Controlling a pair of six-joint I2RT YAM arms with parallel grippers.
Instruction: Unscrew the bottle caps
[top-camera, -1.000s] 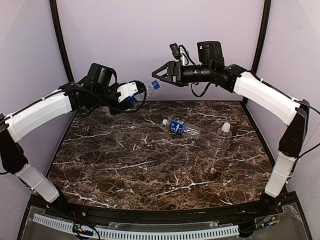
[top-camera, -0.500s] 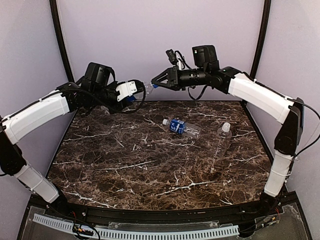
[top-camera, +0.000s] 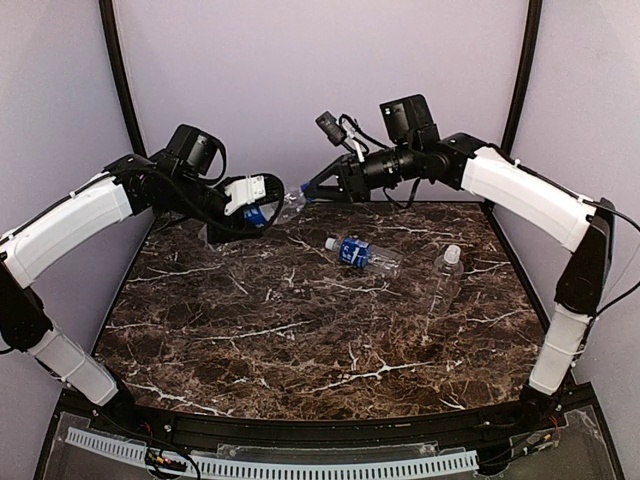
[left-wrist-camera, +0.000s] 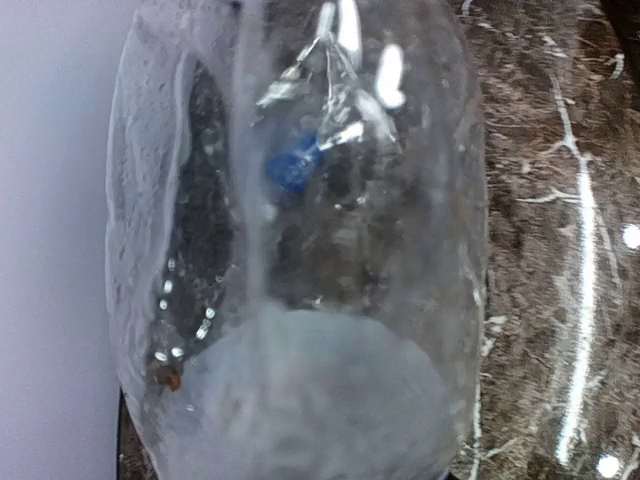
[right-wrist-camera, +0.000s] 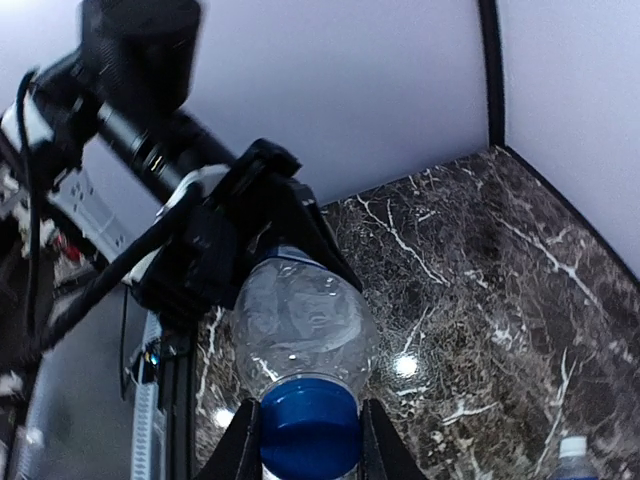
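The dark marbled table (top-camera: 250, 330) filled most of the overhead view, and above its far edge, toward 12 o'clock, the two arms met in the air. We saw the left arm (top-camera: 70, 225) reach in from 9 o'clock and the right arm (top-camera: 520, 195) from 2 o'clock.

The left gripper (top-camera: 264, 205) was clamped round the body of the raised bottle (top-camera: 289, 203), a clear one with a blue label band, held clear of the table with its neck pointing toward 2 o'clock. Its own wrist camera looked along that bottle from the base end, so we could not see its fingers there. The right wrist view showed the black fingers pressed against the blue cap's sides.

The right gripper (top-camera: 308, 192) was closed almost fully on the blue cap (right-wrist-camera: 308, 438), with one of its fingers (right-wrist-camera: 243, 452) touching each side of the cap, which sat on the neck.

From the table's centre, the labelled bottle (top-camera: 365, 254) lay on its side at 1 o'clock, its white cap (top-camera: 329, 242) pointing to 10 o'clock. Just beside it, at 2 o'clock, stood the plain bottle (top-camera: 443, 280), its white cap on top (top-camera: 452, 254). Neither gripper touched these two.
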